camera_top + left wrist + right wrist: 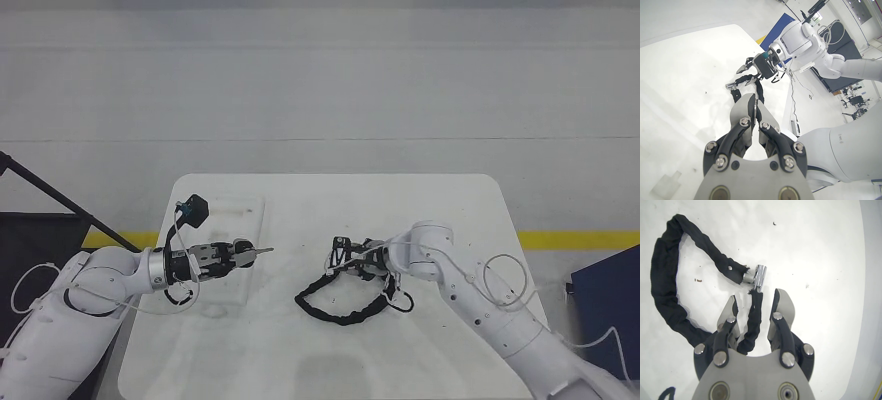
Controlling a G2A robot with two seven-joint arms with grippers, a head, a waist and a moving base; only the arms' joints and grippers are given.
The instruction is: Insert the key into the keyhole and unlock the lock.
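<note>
Black-sleeved chain lock (664,275), chrome end (759,277) just beyond parted jaws of right gripper (755,294). Key (262,251) clamped in left gripper (754,100) jaws, apart from lock.

Between your left gripper (243,253), clamped on the thin metal key (262,251), and the chrome lock cylinder (759,277) you have a bare strip of white table (290,215). Behind the cylinder the right gripper (755,295) blocks the way, its fingers (783,302) spread either side of the black fabric-sleeved chain (664,275), whose loop closes off the side nearer the robot. The far side lies open.
</note>
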